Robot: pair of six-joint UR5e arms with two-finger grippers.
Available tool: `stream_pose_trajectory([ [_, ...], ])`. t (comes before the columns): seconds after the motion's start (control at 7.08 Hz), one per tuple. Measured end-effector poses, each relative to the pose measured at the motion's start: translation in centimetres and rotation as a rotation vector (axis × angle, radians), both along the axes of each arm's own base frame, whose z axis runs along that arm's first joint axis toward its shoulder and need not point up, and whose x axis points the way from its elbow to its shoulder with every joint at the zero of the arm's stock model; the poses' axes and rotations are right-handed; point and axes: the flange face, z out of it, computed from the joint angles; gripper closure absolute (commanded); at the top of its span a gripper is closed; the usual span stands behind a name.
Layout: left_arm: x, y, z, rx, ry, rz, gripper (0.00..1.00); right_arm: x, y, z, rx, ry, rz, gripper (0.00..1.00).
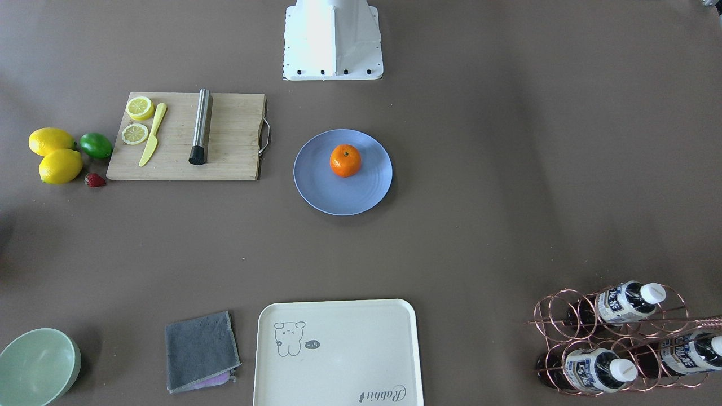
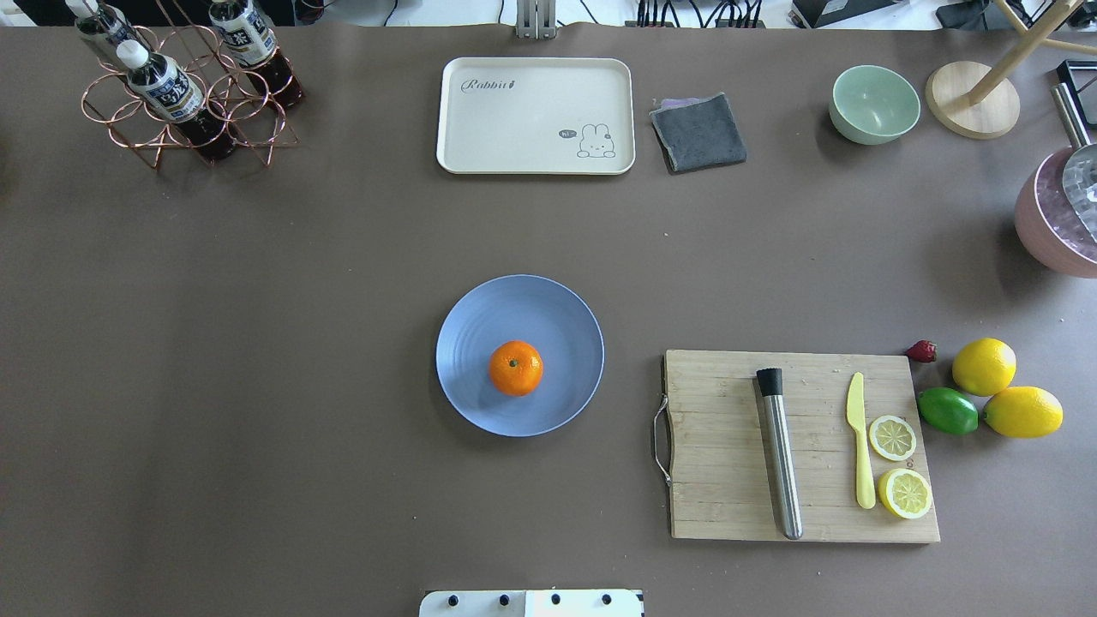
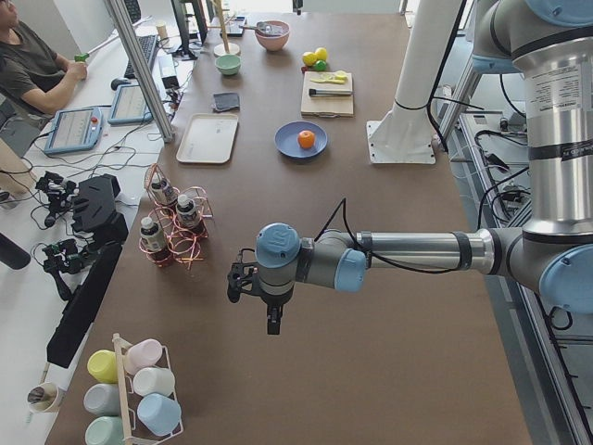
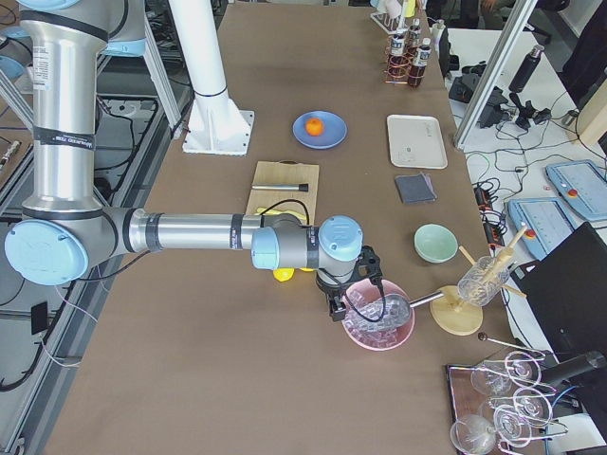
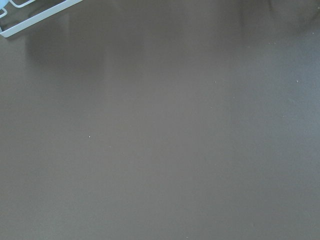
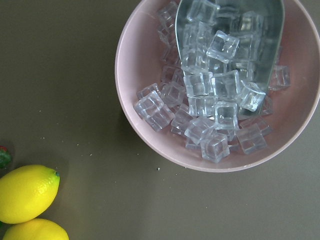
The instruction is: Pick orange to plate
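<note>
Left: the left gripper (image 3: 272, 321) hangs above the bare brown counter (image 2: 257, 343); whether it is open or closed cannot be told. Centre: the small round bright-orange orange (image 2: 516, 368) rests stem-up on the round light-blue plate (image 2: 557, 317). Right: the right gripper (image 4: 336, 309) is over a pink bowl of ice cubes (image 6: 131, 55); its state cannot be told either.
</note>
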Motion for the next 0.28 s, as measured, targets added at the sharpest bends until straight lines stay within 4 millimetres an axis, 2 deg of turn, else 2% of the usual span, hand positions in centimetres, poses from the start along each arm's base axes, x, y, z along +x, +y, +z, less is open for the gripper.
stream_pose_trajectory([
  [0.28, -0.03, 0.02, 0.02, 0.0, -0.002, -0.001, 0.02, -0.15, 0.11, -0.2, -0.001, -0.005, 0.004, 0.0],
])
